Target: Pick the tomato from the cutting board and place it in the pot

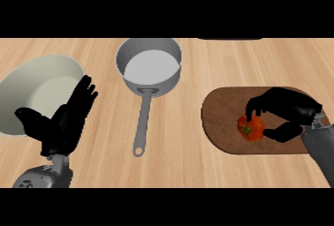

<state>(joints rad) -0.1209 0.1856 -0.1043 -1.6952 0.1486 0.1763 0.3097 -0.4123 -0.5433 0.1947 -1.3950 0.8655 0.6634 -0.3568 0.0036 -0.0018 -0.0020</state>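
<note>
A red tomato (251, 128) with a green stem lies on the brown cutting board (222, 115) at the right. My right hand (290, 110) is curled over it, fingers on its far side and thumb on its near side. The grey pot (149, 65) with a long handle (142, 128) stands at the centre back, nothing visible inside it. My left hand (65, 119) rests open at the left, fingers up.
A large white bowl (36, 90) sits at the left, partly behind my left hand. The pot's handle points toward the counter's near edge, between the two hands. A dark object (229, 39) shows at the far edge.
</note>
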